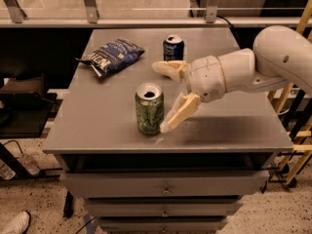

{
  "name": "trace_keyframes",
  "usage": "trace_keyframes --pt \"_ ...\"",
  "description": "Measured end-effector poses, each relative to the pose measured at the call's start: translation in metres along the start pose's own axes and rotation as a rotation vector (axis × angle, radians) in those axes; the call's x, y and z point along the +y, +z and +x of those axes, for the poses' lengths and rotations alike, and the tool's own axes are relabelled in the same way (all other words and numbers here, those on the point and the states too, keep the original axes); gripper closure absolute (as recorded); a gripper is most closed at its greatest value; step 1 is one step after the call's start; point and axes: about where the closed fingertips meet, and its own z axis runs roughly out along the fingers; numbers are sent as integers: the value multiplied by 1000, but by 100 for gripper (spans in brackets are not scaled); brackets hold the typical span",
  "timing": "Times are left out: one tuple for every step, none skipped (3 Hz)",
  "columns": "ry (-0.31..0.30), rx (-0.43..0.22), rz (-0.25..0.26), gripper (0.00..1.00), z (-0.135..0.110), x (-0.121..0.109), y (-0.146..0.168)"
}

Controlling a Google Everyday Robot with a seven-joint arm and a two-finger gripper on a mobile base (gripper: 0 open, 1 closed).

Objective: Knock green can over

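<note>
Approach nearly done: end effector (161,97), fingers spread, has upright green can (148,112) just beside its lower fingertip; next, fingers either side of it, to close.
</note>
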Motion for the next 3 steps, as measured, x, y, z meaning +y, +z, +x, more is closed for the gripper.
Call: trace_keyframes --pt "12 -16 -36 0 1 5 13" --pt "29 -31 -70 0 4 12 24" --pt "37 -37 -92 18 5 16 30"
